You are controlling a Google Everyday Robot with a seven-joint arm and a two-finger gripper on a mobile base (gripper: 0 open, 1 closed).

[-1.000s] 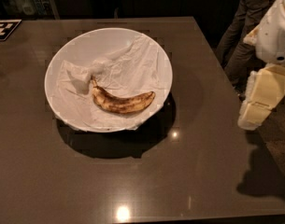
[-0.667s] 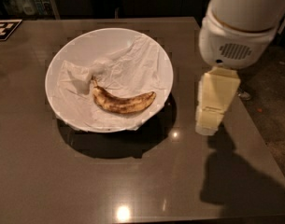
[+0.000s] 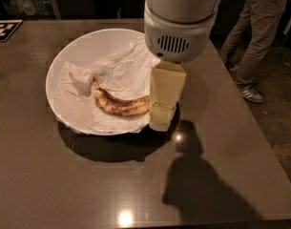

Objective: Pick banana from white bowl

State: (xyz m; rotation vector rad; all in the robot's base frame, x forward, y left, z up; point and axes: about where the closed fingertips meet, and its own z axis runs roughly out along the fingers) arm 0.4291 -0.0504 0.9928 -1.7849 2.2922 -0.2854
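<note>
The banana (image 3: 120,105) lies curved in the white bowl (image 3: 64,63), yellow with brown speckles, its dark stem pointing up left. Crumpled white paper towel (image 3: 116,70) lines the bowl. My gripper (image 3: 162,113) hangs from the white arm over the bowl's right rim, just right of the banana's right end. The arm covers the bowl's right edge.
The bowl stands on a dark brown table (image 3: 88,185). A person's legs (image 3: 252,37) stand beyond the table's right edge. A black-and-white marker tag (image 3: 4,30) lies at the far left. The table's right edge runs well to the right of the gripper.
My arm has swung left from the table's right side to over the bowl's right rim, next to the banana. The banana and bowl have not moved.
</note>
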